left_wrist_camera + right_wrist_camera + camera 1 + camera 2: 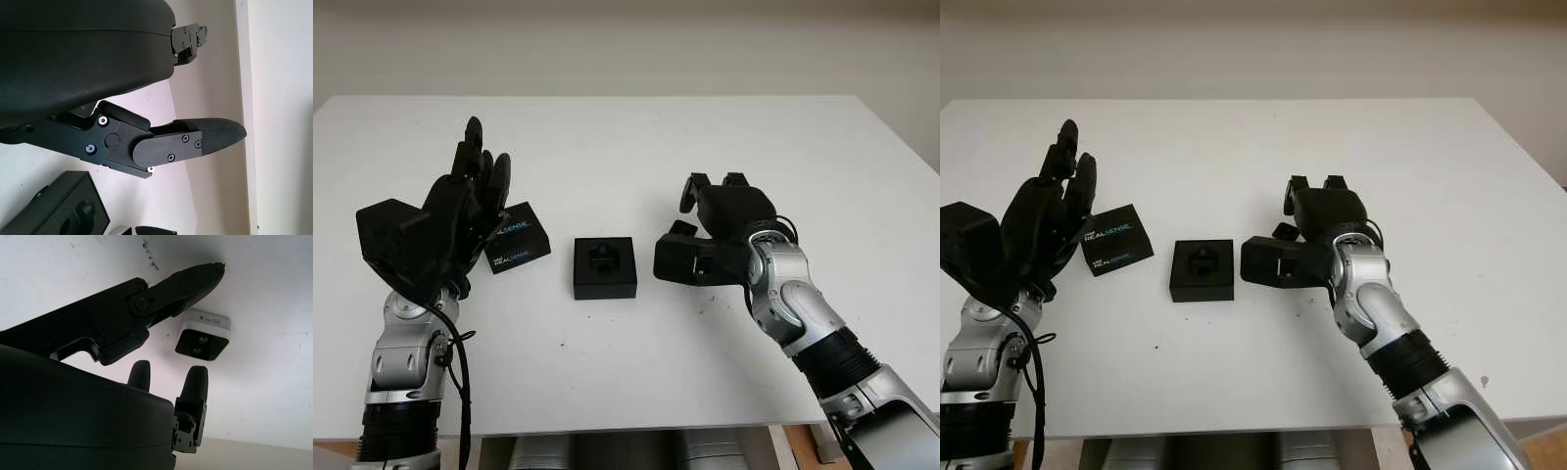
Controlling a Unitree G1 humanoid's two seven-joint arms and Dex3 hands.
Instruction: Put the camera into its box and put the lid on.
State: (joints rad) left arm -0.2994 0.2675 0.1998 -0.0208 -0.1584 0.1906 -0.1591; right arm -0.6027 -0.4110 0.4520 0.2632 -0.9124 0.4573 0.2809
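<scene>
The open black box (604,266) with its foam insert sits at the table's middle. Its lid (516,238), printed RealSense, lies flat just left of the box. The small silver camera (203,334) lies on the white table under my right hand (195,318), between the thumb and the two fingers, with none of them pressing on it. In the eye views my right hand (715,196) is just right of the box and covers the camera. My left hand (480,166) is raised and open beside the lid, holding nothing.
The white table (636,147) stretches wide behind and to both sides of the box. Its front edge runs close below the arms. A corner of the box (58,210) lies below the left hand in the left wrist view.
</scene>
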